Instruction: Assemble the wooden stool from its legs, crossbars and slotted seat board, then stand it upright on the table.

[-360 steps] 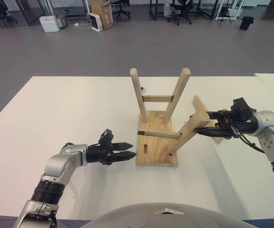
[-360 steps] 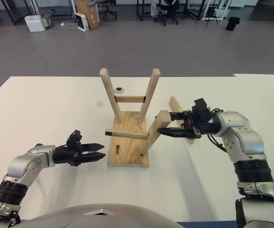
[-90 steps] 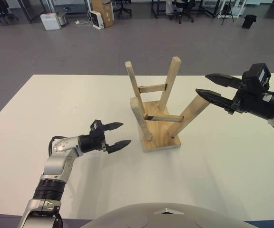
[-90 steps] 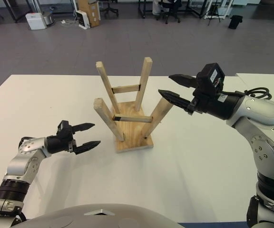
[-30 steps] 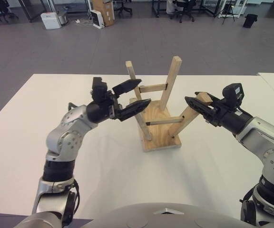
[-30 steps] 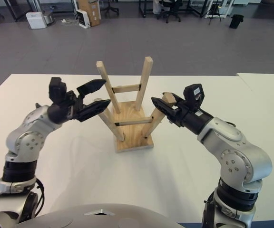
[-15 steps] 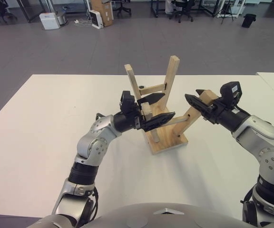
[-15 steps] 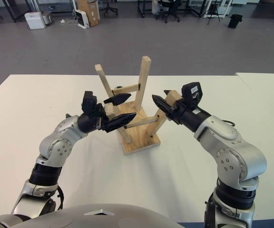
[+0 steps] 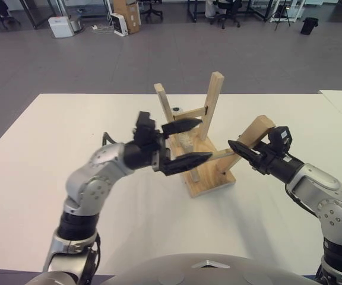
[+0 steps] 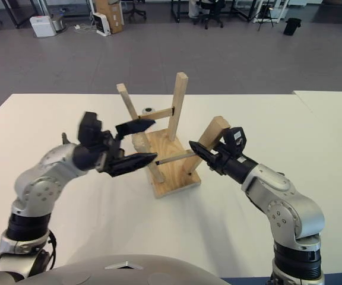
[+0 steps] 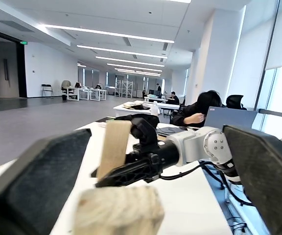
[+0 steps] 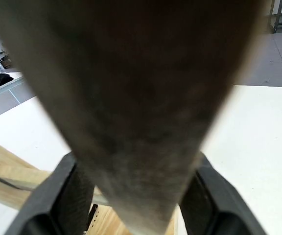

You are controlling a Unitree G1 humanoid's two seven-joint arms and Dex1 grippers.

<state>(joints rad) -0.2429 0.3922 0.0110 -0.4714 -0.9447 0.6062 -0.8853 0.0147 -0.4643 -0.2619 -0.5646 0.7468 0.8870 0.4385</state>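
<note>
Resting upside down on the white table (image 9: 34, 154), the stool (image 10: 174, 167) has its slotted seat board (image 9: 217, 178) underneath and its legs pointing up. Whether the board lies flat cannot be told.

The left gripper (image 9: 206, 138) comes in from the robot's left at the height of the near left leg (image 9: 193, 172). Its fingers (image 11: 38, 181) are spread wide apart, one on each side of that leg's top end. No contact with the wood shows.

On the robot's right, the right gripper (image 10: 196, 148) has its fingers (image 12: 72, 191) pressed against both sides of the leaning right leg (image 9: 255, 132). The grip sits low on the leg, near where the lower crossbar (image 9: 221, 155) meets it. That thin crossbar runs between the leaning right leg and the near left leg.

Farther back, the two far legs (image 9: 214, 101) rise above the rest, tilting a little away from each other. The upper crossbar (image 9: 192, 111) joins them. A small round dark thing (image 10: 148, 110) lies on the table just behind the stool.

Beyond the table's far edge there is grey floor (image 9: 100, 53), with office chairs (image 9: 224, 12) along the far side of the room.
</note>
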